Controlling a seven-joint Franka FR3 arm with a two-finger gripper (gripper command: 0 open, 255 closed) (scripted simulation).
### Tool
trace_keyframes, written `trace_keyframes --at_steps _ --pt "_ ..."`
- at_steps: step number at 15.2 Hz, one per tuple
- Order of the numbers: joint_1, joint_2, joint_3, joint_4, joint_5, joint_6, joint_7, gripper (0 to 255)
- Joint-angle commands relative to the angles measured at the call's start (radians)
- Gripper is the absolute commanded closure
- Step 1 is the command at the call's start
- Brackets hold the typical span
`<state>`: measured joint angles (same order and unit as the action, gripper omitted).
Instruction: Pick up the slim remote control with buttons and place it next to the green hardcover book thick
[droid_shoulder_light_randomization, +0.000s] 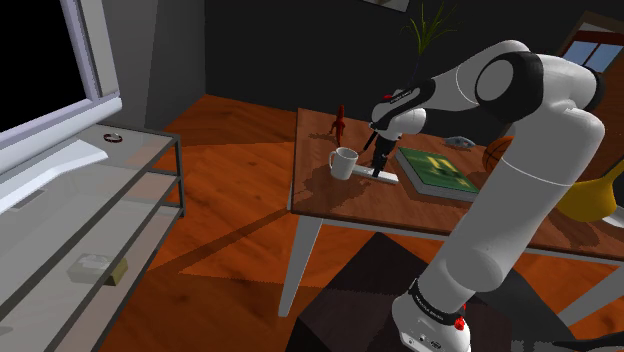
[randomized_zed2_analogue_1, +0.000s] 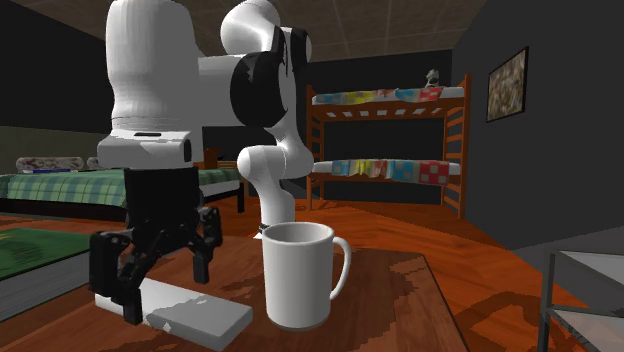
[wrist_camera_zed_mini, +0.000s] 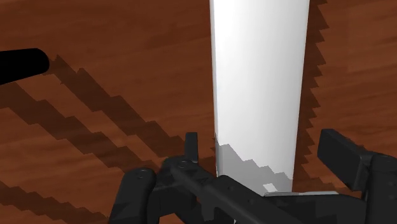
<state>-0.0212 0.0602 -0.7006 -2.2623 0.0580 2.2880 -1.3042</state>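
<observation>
The remote (wrist_camera_zed_mini: 261, 83) is drawn as a plain white slim slab. It lies flat on the brown wooden table (droid_shoulder_light_randomization: 330, 205), between the white mug (droid_shoulder_light_randomization: 343, 162) and the thick green book (droid_shoulder_light_randomization: 437, 170), close beside the book's edge. My gripper (droid_shoulder_light_randomization: 378, 163) hangs low over the remote's near end. In the wrist view the gripper (wrist_camera_zed_mini: 267, 153) is open, its fingers (wrist_camera_zed_mini: 342, 156) standing either side of the slab without touching it. The second exterior view shows the gripper (randomized_zed2_analogue_1: 155, 275) just above the remote (randomized_zed2_analogue_1: 195, 315), with the mug (randomized_zed2_analogue_1: 300, 275) next to it and the book (randomized_zed2_analogue_1: 30, 255) at the left.
A small red figure (droid_shoulder_light_randomization: 340, 120) stands at the table's far corner. An orange ball (droid_shoulder_light_randomization: 497, 152) and a small grey object (droid_shoulder_light_randomization: 460, 142) lie beyond the book. A glass shelf unit (droid_shoulder_light_randomization: 100, 200) fills the shoulder view's left. Bunk beds (randomized_zed2_analogue_1: 390, 140) stand behind.
</observation>
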Motion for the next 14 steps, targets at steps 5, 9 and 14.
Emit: trace_keyframes --at_steps 5,9,14 --pt "0.005 -0.049 -0.003 0.028 -0.043 -0.065 0.031 0" --pt "0.007 -0.088 -0.001 0.059 -0.073 -0.125 0.054 0" --pt "0.007 -0.088 -0.001 0.059 -0.073 -0.125 0.053 0"
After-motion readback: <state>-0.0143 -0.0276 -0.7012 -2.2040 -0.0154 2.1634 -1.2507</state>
